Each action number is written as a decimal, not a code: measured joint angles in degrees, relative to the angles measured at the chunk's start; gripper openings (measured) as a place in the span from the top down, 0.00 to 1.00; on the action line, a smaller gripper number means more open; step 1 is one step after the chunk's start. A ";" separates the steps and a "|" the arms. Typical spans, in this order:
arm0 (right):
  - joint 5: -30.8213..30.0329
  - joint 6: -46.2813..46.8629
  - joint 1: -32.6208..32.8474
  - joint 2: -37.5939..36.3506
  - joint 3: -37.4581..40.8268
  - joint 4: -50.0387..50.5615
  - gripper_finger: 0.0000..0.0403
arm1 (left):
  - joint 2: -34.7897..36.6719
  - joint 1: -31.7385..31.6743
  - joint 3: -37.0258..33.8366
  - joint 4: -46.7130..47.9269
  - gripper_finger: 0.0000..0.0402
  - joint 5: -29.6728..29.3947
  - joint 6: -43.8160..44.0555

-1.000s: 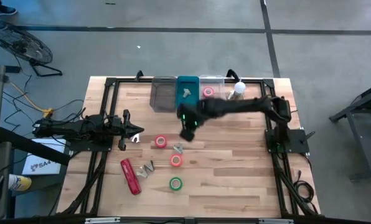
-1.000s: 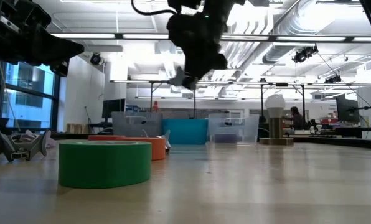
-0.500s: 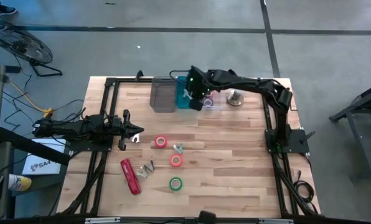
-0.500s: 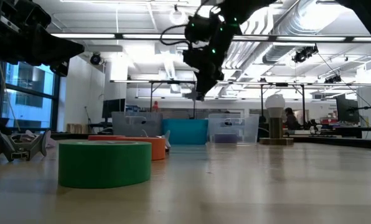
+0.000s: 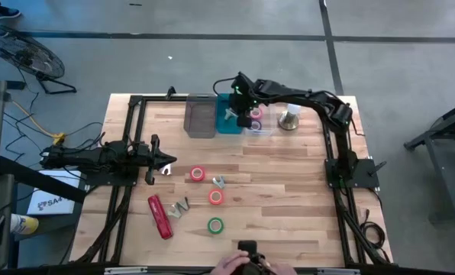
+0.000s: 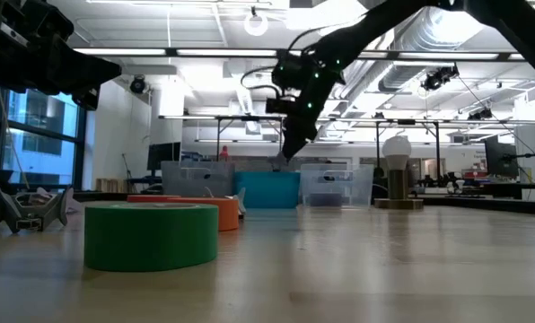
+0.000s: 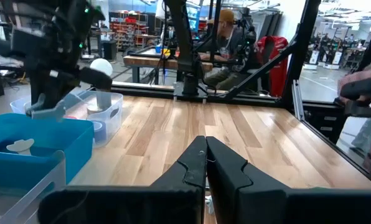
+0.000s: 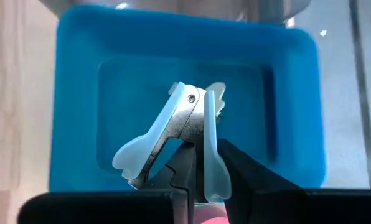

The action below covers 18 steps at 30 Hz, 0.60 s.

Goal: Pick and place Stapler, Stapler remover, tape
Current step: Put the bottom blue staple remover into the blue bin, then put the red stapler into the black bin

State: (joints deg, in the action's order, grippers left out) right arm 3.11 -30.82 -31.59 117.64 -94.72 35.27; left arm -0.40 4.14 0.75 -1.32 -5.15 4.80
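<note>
Pale staple remover between right gripper fingertips

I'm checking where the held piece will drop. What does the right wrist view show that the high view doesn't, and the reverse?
Only the right wrist view gives a close look at the right gripper pinching a staple remover directly above the blue bin. Only the high view shows the stapler, the tape rolls on the table, and the shut left gripper waiting at its left side. Both show the blue bin.
</note>
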 joint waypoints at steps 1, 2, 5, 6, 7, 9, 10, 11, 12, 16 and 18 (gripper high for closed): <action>0.26 -0.36 -0.04 0.38 0.00 -0.06 0.90 | 0.02 0.00 0.00 0.00 0.99 0.00 0.00; 0.25 -0.85 -0.07 0.63 0.02 -0.16 0.90 | 0.01 0.00 0.00 0.00 0.99 0.00 -0.02; 0.32 -1.60 0.00 0.86 -0.01 -0.52 0.88 | 0.02 0.00 0.00 0.00 0.99 0.00 0.00; 0.33 -1.57 0.00 0.99 -0.02 -0.54 0.87 | 0.02 0.00 0.00 0.00 0.99 0.00 0.00; 0.36 -1.46 -0.03 1.17 -0.02 -0.52 0.85 | 0.01 0.00 0.00 0.00 0.99 0.00 0.00; 0.90 -1.37 -0.14 1.40 -0.02 -0.39 0.81 | 0.01 0.00 0.00 0.00 0.99 0.00 0.00; 1.20 -1.36 -0.18 1.40 0.00 -0.44 0.79 | 0.02 0.00 0.00 0.00 0.99 0.00 0.00; 1.53 -1.25 -0.22 1.38 -0.02 -0.59 0.77 | 0.00 0.00 0.00 0.00 0.99 0.00 0.00; 1.65 -1.00 -0.22 1.34 -0.02 -0.67 0.75 | 0.02 0.00 0.00 0.00 0.99 0.00 0.00; 1.64 -0.59 -0.22 1.31 -0.04 -0.44 0.67 | 0.00 0.00 0.00 0.00 0.99 0.00 0.00; 1.66 0.38 -0.22 1.24 -0.04 -0.50 0.64 | 0.01 0.00 0.00 0.00 0.99 0.00 0.00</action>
State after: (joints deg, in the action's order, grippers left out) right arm 4.78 -30.44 -31.81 118.88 -94.76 34.77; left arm -0.39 4.14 0.75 -1.32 -5.15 4.80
